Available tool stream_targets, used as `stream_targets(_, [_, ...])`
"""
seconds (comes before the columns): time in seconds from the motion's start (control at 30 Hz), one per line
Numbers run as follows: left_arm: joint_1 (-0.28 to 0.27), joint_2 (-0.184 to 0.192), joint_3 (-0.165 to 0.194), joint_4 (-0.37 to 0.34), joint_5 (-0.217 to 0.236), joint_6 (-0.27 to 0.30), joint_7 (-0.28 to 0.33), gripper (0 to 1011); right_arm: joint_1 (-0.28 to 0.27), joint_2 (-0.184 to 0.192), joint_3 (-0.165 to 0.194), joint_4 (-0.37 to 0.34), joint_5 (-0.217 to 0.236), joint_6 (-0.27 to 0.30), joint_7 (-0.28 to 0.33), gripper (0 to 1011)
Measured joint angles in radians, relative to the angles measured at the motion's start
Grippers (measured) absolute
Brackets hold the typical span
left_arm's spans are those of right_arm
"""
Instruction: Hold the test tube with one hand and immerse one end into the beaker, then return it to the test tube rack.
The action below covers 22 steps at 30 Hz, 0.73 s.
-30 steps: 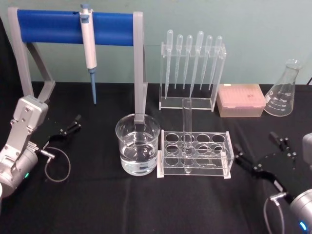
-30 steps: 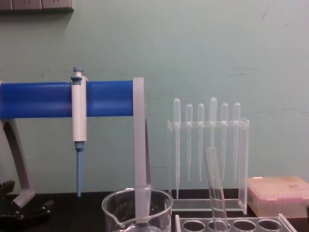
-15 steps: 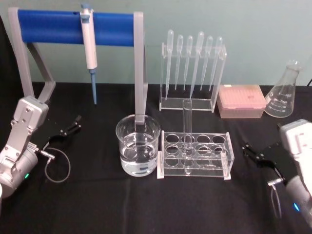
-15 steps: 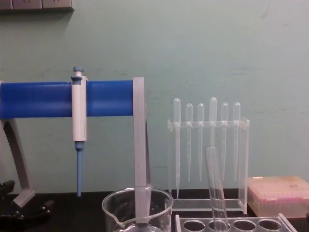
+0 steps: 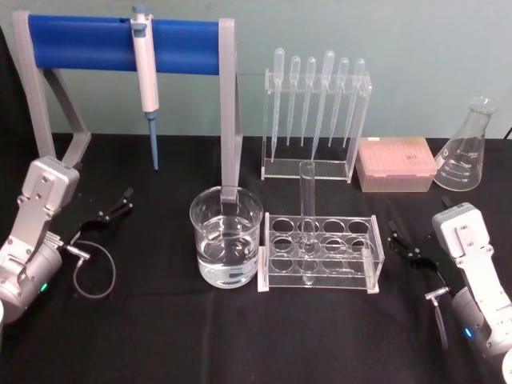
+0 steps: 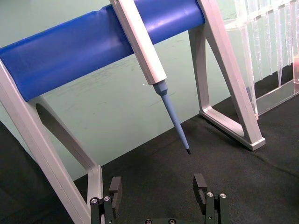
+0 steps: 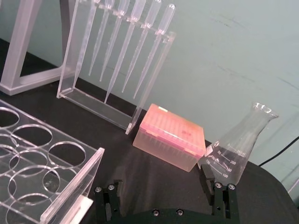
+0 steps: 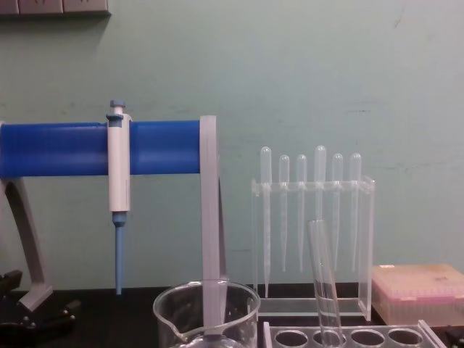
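Pale green wall [image 8: 304, 80] seen at the far side, faintly scuffed, grey fixtures [image 8: 54, 7] mounted at its upper left, black cloth-covered table [image 5: 160, 336] spread in front, evenly lit

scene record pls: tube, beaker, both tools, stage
tube: clear glass test tube standing tilted in clear plastic rack, ungripped
beaker: wide clear glass beaker holding clear liquid, just left of the rack
left tool: open, empty, low over the black table, near the blue-barred stand
right tool: open, empty, right of the rack, pointing toward the pink box
stage: no grasp yet
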State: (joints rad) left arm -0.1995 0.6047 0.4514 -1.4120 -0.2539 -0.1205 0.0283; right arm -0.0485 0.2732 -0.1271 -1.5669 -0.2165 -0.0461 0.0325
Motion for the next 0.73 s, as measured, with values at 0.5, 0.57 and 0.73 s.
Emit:
stream_targets(0.5, [0.0,0.0,0.0,0.0,0.0,0.0,0.0,1000,0.001,0.001,-0.001,0.001,-0.001,-0.002,0.001,1000])
stream_targets(0.57, [0.0,0.0,0.0,0.0,0.0,0.0,0.0,1000,0.001,0.001,-0.001,0.001,-0.001,-0.001,0.001,1000])
stream_targets(0.73, [0.0,0.0,0.0,0.0,0.0,0.0,0.0,1000,0.001,0.001,-0.001,0.001,0.0,0.0,0.001,1000])
